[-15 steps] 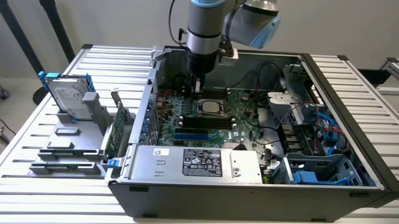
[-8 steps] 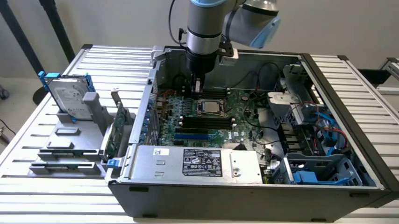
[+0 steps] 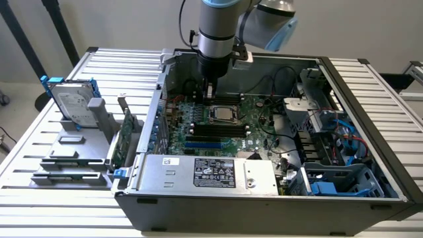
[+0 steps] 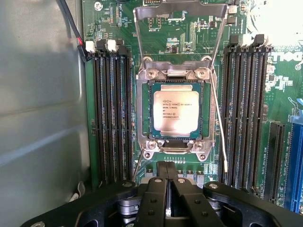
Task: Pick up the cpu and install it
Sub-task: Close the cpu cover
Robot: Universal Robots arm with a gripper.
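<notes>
The cpu, a flat silver-grey square with printed text, lies flat in its socket on the green motherboard. In the exterior view the cpu sits mid-board inside the open computer case. The socket's metal load plate stands raised on the far side of the chip, and a thin wire lever runs along one side. My gripper is shut, black fingers pressed together with nothing between them. It hangs just off one edge of the socket, apart from the chip; in the exterior view the gripper hovers above the board.
Black memory slots flank the socket on both sides. A grey case wall rises close beside them. A power supply fills the case's near end, with cables and drive bays at the exterior view's right. Outside stand a hard drive and green card.
</notes>
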